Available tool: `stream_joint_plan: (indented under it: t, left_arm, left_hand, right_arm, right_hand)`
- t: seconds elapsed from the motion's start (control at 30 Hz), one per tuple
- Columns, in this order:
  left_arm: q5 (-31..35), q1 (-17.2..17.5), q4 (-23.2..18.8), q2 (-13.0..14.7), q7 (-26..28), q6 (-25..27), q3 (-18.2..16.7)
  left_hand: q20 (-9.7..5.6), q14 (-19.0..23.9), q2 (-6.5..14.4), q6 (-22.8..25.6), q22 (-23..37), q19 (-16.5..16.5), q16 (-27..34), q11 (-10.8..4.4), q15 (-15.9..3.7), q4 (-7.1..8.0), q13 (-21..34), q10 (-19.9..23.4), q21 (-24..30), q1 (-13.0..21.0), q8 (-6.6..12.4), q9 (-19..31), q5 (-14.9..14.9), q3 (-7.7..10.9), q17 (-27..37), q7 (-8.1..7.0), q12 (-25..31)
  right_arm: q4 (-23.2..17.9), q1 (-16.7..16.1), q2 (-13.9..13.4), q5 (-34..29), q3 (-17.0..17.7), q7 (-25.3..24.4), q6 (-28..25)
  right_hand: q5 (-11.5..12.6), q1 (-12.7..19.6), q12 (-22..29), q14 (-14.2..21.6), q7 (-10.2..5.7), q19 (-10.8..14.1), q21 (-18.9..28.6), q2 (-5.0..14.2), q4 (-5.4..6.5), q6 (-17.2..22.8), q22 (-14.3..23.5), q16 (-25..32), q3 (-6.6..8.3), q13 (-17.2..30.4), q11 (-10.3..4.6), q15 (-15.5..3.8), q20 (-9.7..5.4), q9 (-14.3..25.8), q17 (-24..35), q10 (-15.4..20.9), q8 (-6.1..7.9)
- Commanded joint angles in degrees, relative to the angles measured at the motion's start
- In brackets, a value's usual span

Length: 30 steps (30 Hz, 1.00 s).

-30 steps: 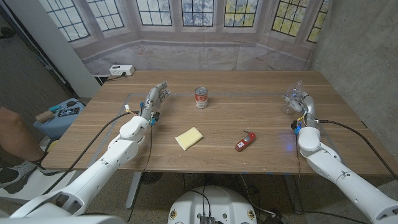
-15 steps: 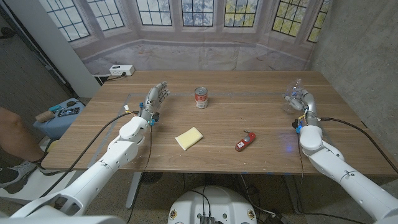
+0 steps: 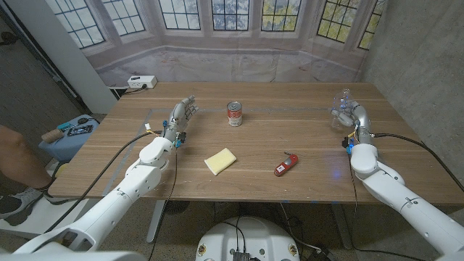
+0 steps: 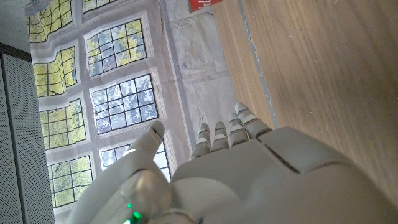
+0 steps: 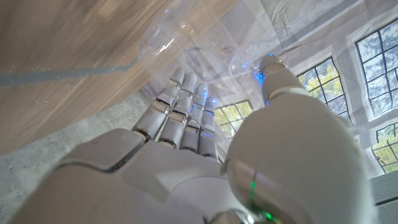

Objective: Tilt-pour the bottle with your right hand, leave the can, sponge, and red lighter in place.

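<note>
One clear plastic bottle [image 3: 341, 110] is sitting in the right hand [image 3: 354, 116] near the tabletop's right edge; a loosening grip risks dropping it mid-tilt.

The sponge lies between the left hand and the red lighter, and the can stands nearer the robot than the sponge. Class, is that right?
Not quite. The head view shows the can standing farther from the robot than the sponge, toward the windows. The sponge does lie between the left hand and the red lighter.
</note>
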Motion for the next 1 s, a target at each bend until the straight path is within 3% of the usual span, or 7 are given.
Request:
stream_joint_plan:
  t: [0.03, 1.0]
  left_arm:
    - [0.2, 0.9, -1.0, 0.2, 0.7, -0.1, -0.1]
    - [-0.6, 1.8, -0.5, -0.3, 0.3, -1.3, -0.5]
  left_hand:
    - [-0.07, 0.3, 0.0, 0.5, 0.2, 0.6, -0.1, 0.02, 0.37, -0.22, 0.1, 0.3, -0.2, 0.7, 0.00, 0.2, 0.4, 0.06, 0.1, 0.13, 0.2]
    - [-0.01, 0.4, 0.2, 0.7, 0.2, 0.7, -0.1, -0.09, 0.37, -0.81, 0.1, 0.5, -0.2, 1.3, -0.04, 0.2, 0.4, -0.11, 0.1, 0.17, 0.2]
  right_arm:
    - [-2.3, -0.3, -1.3, -4.6, -0.8, -2.5, -3.4]
    - [-5.8, 0.7, -2.1, -19.7, -5.0, -12.1, -13.9]
  right_hand:
    - [-0.1, 0.0, 0.3, 0.7, 0.11, 0.5, -0.3, 0.38, -0.12, 0.3, 0.2, -0.2, -0.01, 0.2, -0.40, -4.57, 0.21, 0.1, 0.2, 0.4, -0.07]
    - [-0.2, 0.3, 0.1, 1.2, -0.13, 0.8, -0.6, 0.40, -0.25, 0.5, 0.2, -0.8, 0.15, -0.4, -0.75, -4.81, 0.04, 0.1, 0.8, 0.6, -0.12]
